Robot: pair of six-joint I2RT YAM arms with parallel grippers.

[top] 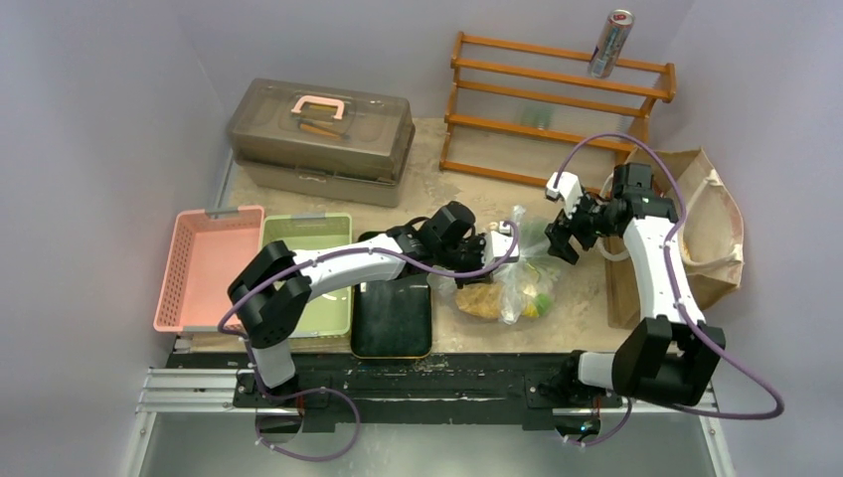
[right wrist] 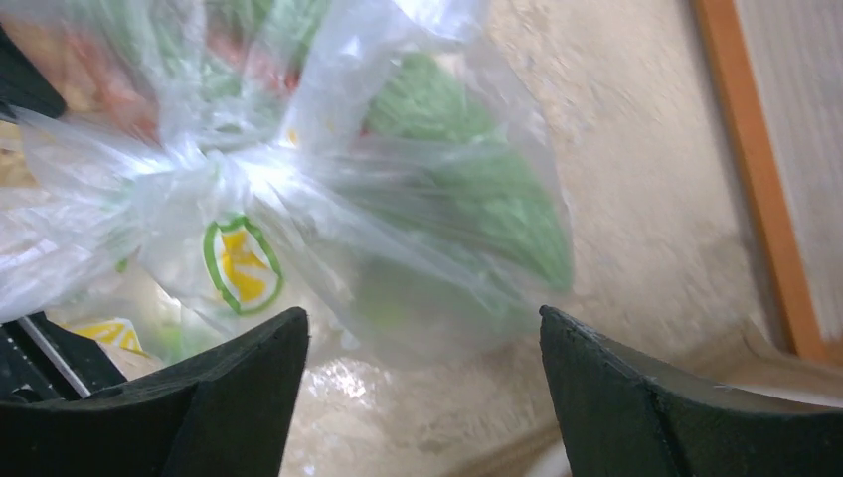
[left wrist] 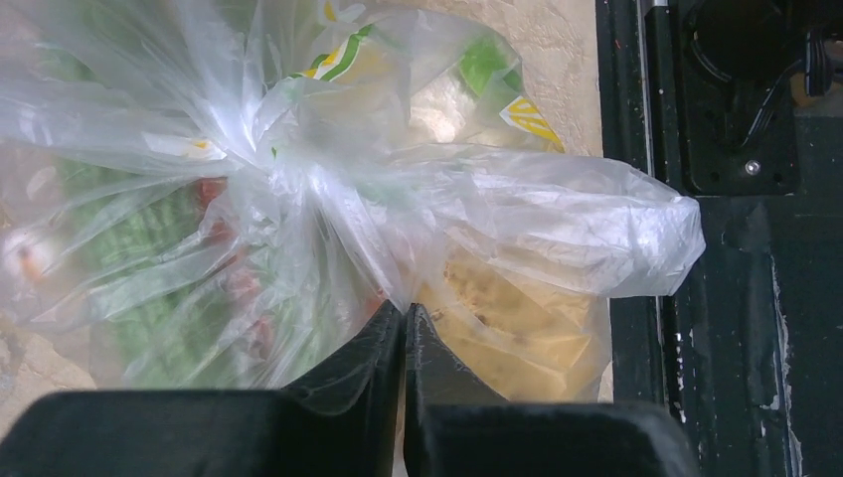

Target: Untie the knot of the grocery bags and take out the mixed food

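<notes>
I am pinching film of the transparent plastic bag point(left wrist: 249, 189) in my closed left end effector point(left wrist: 406, 320); my right end effector point(right wrist: 422, 318) is gaping wide, holding nothing.

Plastic bag point(top: 507, 278) sits mid-counter point(top: 447, 184) with the food point(top: 480, 301) inside. Tray point(top: 393, 323) is just left of it, then the inner basket point(top: 308, 234) and the outer basket point(top: 209, 263) side by side. Paper bag point(top: 711, 224) is off to the right. Case point(top: 320, 129) is back left, rack point(top: 557, 79) back right, can point(top: 610, 44) on top of the rack
</notes>
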